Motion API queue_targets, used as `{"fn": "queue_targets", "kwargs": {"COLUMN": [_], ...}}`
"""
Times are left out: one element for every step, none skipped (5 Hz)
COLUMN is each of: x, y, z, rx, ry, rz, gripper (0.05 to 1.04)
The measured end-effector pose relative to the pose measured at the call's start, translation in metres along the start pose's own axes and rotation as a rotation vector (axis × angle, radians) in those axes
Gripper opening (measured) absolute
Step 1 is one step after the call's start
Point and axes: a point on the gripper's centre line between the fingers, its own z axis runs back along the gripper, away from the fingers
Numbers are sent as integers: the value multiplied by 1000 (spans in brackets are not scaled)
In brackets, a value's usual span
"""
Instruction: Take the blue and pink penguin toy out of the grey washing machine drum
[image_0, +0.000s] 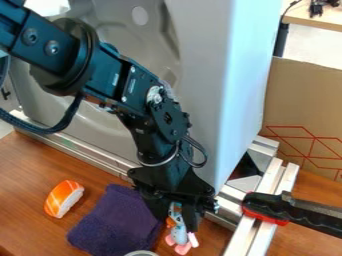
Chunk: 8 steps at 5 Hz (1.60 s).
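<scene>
Toy (179, 234): small pale-blue, pink and orange figure, plastic-looking — likely light, stiff, slick
Fingers (191, 216): clamped on its upper part
Hold: blue body — spare thin pink ends

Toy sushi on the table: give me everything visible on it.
The toy sushi is a salmon nigiri shape: an orange topping with pale stripes over a white, rice-like block. Edges are rounded; the surface looks smooth, but the material can't be told. It lies on the brown wooden tabletop, long axis slanting from upper right to lower left in the view, white part facing lower right. It sits left of the purple cloth in the view, not touching it. No damage shows, and nothing lies on it.
</scene>
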Motion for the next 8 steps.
{"fn": "queue_targets", "kwargs": {"x": [-2,-3,-5,-12,-18,-24,-25,-26], "y": [1,0,2,5,6,7,5,4], "z": [-3,-7,-8,-11,-17,-18,-19,-19], "rx": [22,41,57,62,65,81,75,64], "ry": [9,46,57,65,113,120,113,116], "rz": [56,55,56,56,39,-5,-5,-7], "gripper": [669,669,669,669,669,669,669,737]}}
